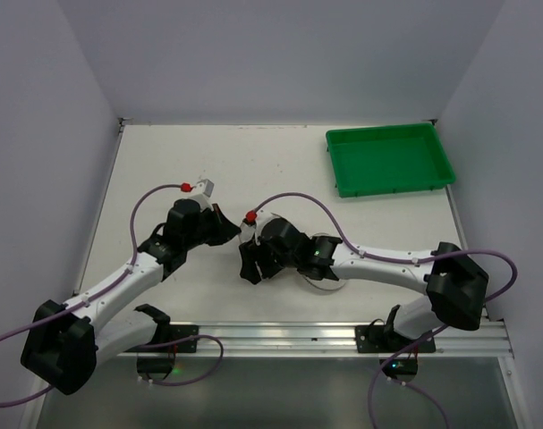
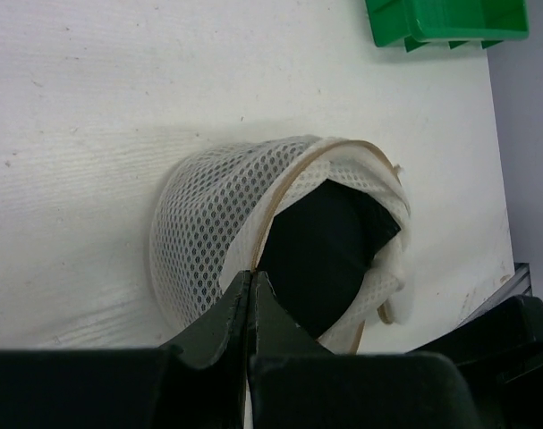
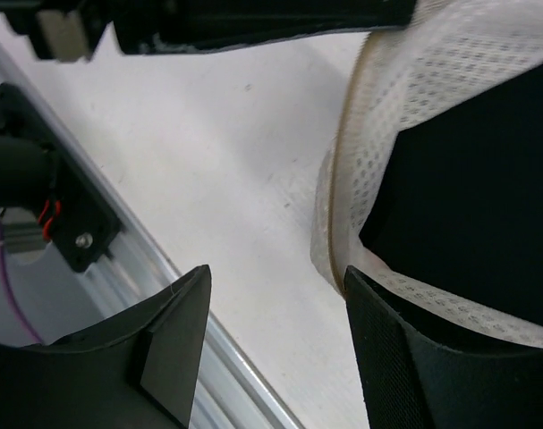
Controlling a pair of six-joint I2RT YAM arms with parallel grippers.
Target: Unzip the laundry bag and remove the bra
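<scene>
Laundry bag [image 2: 199, 223] lies on its side around the middle of the table [image 1: 164, 161], nearer the near edge than the far one, and under the two wrists, so the overhead view hides most of it. Its mouth gapes toward the near right corner.

The zip looks undone already. The tan rim band has peeled back and a mesh flap is folded away, showing a dark mass inside, most likely the bra [image 2: 325, 250]. It sits wholly within the bag, with nothing drawn out yet.

Left tool [image 2: 250, 279]: fingers pressed tight together, tips right on the rim band at the lower edge of the mouth. Can't tell whether they nip the fabric or the zip pull, or only rest against it. Probable purpose is to pin the bag so it won't slide or roll while the other arm works.

Right tool [image 3: 275, 286]: fingers spread with bare table between them, one finger just beside or touching the rim and loose flap. Nothing gripped. It seems lined up at the mouth, ready to reach for the dark fabric.

Green tray [image 1: 389, 159] sits in the far right corner, well apart, a likely drop spot.

Risk: light mesh may lift with the bra if the rim isn't held down
</scene>
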